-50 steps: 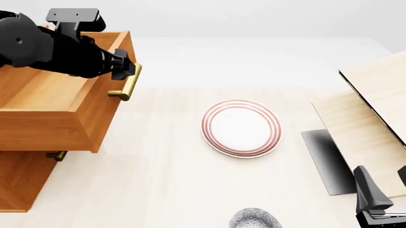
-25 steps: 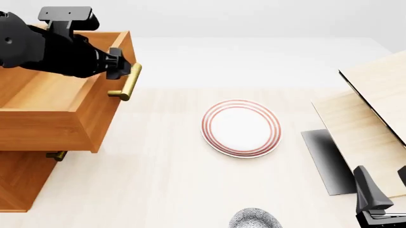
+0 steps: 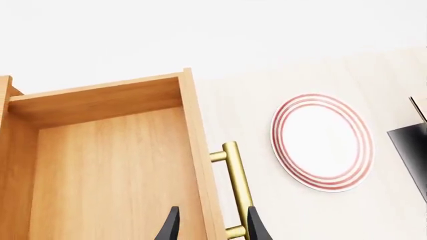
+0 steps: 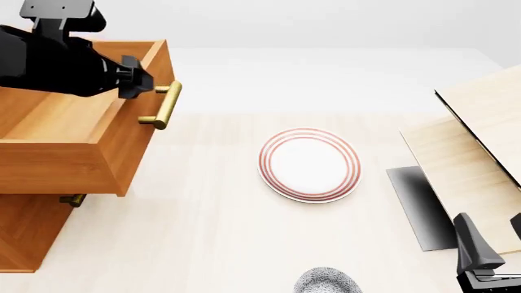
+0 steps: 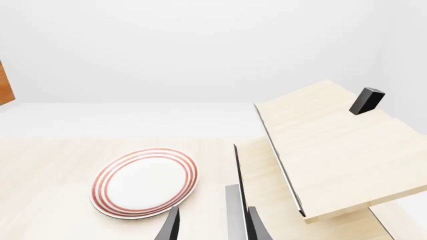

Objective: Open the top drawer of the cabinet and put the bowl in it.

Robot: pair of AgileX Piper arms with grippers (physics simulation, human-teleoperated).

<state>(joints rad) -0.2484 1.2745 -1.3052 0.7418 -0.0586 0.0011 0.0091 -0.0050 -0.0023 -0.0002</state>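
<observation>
The top drawer (image 4: 77, 131) of the cabinet (image 4: 28, 229) stood pulled well out, its lighter interior exposed. Over the preceding second the left gripper (image 4: 138, 82) had let go of the brass handle (image 4: 167, 105) and drawn back and upward over the open drawer; in the front view it sat just behind the handle, no longer touching it. In the left wrist view its fingers (image 3: 170, 227) were spread, with nothing between them (the drawer's front wall and the handle lay below the gap). The drawer itself had not shifted during the retreat.

The opening step therefore appeared complete, leaving the bowl to be moved. The bowl (image 4: 327, 281) rested on the bench (image 4: 219, 232) at the near edge, only its speckled rim in view, well apart from the drawer and short of the red-ringed plate (image 4: 309, 163). The right gripper (image 5: 210, 225) waited low at the right beside the pale furniture (image 4: 476, 152), fingers spread and empty.
</observation>
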